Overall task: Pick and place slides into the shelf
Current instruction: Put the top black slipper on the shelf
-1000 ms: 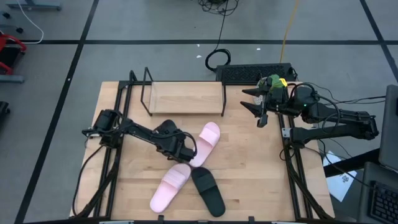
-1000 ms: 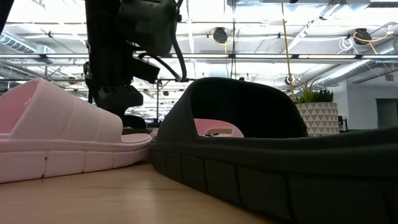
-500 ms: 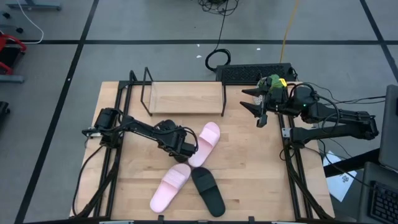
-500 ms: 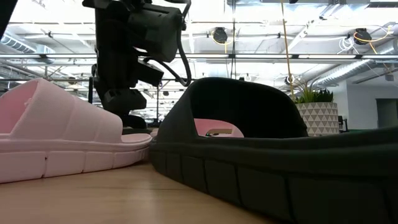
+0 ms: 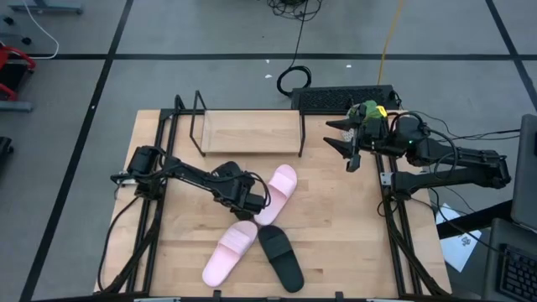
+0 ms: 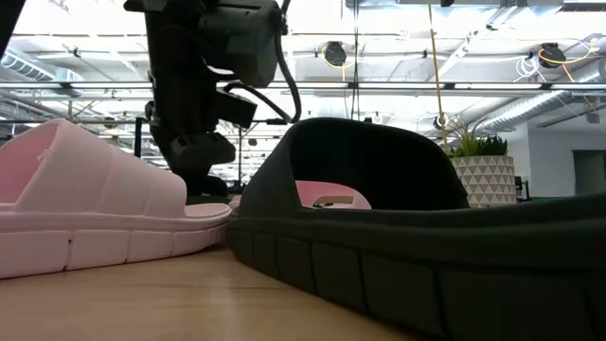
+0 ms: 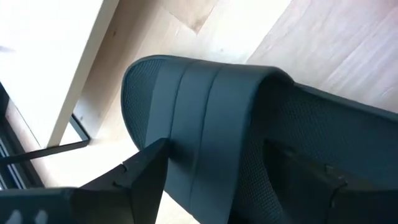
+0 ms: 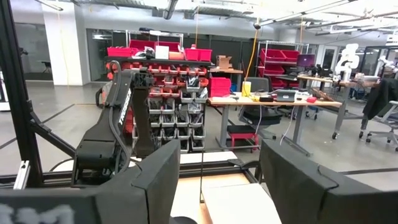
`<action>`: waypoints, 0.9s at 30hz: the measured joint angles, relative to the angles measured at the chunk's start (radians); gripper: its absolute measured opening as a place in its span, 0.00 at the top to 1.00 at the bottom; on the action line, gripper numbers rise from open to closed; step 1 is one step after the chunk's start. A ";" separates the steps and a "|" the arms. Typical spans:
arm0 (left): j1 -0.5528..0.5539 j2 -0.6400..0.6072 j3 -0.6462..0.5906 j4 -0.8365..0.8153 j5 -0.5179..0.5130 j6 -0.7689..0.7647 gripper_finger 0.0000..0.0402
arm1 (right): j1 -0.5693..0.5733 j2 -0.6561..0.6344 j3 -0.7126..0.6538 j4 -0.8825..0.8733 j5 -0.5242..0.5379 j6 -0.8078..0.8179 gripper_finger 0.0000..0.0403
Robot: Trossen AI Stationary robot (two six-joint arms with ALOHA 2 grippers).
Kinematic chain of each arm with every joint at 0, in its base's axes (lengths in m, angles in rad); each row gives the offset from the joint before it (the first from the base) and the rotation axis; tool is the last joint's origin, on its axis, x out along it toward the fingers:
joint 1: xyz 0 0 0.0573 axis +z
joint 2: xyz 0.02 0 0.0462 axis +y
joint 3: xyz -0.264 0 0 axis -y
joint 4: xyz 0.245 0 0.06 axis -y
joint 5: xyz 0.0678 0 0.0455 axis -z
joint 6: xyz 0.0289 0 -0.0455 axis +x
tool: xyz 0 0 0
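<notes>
At tabletop centre-left, my left pincer [image 5: 248, 200] straddles a black slide's [image 7: 211, 118] strap, fingers apart | shelf [image 5: 250, 132] behind, bare | right pincer [image 5: 346, 145] waits apart by the keyboard [image 5: 344, 98] | next: close, lift.

Two pale pink open-toe slide sandals, one far [image 5: 277, 193] and one near [image 5: 229, 250], are showing soft rose against the light tan wooden tabletop [image 5: 336, 243], while a matte black slide sandal [image 5: 280, 257] is lying dark to the right of the near one. Under the dark left gripper [image 7: 239, 180], the ribbed strap of another matte black sandal [image 7: 211, 124] is reading charcoal grey. The low shelf's light wooden board [image 5: 250, 131] is matching the table, framed by thin black wire ends [image 5: 198, 117].
</notes>
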 joint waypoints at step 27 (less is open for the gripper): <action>0.002 0.000 -0.096 -0.004 -0.092 0.014 0.36 | 0.000 0.048 0.000 -0.002 0.000 0.028 0.47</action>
